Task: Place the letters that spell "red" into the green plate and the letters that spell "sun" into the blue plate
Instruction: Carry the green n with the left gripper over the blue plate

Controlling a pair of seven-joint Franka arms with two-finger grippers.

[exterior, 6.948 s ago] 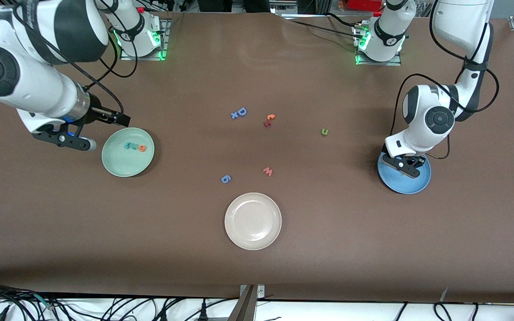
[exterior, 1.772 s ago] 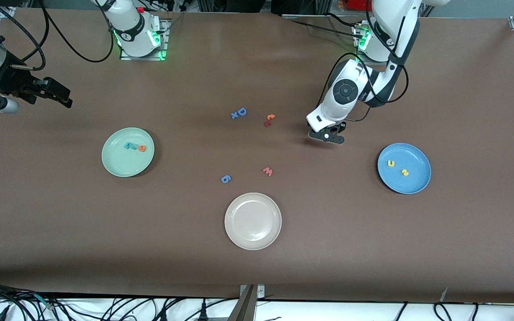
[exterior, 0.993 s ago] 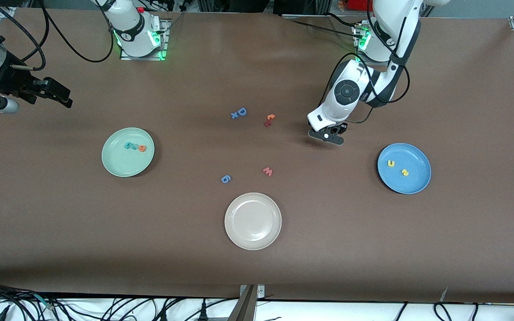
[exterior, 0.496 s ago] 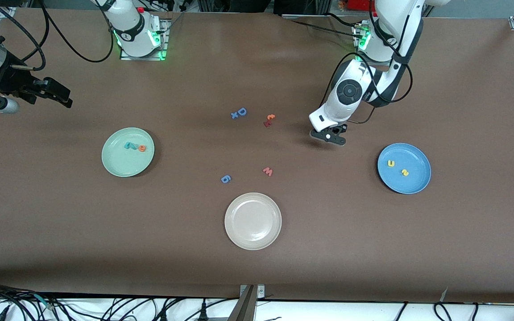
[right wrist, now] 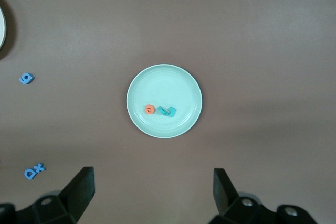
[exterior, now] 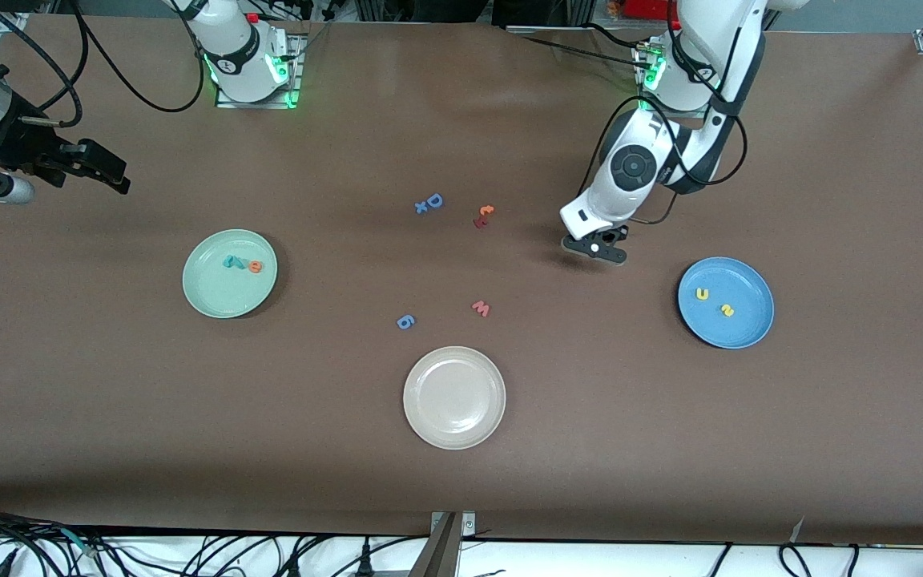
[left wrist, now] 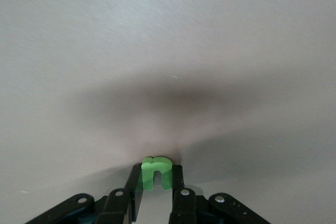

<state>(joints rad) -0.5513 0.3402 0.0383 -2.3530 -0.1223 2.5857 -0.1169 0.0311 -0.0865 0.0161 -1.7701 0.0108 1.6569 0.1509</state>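
**Left gripper clamped on the n, right arm waiting**

The left arm reaches down from its base, wrist bent toward the table, its gripper [exterior: 594, 248] low over bare table, between the blue plate [exterior: 758, 324] and the table's middle. Its fingers [left wrist: 137, 195] are closed on the green n [left wrist: 156, 172]. The right arm waits, raised well above that plate's level at its own end of the table, its gripper [exterior: 77, 164] spread wide, holding nothing.

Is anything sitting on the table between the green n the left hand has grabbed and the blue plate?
Nothing visible. The left hand is shut on the green n, and only bare brown table lies between it and the blue plate. The yellow u and yellow s already lie in the plate, with room around them.
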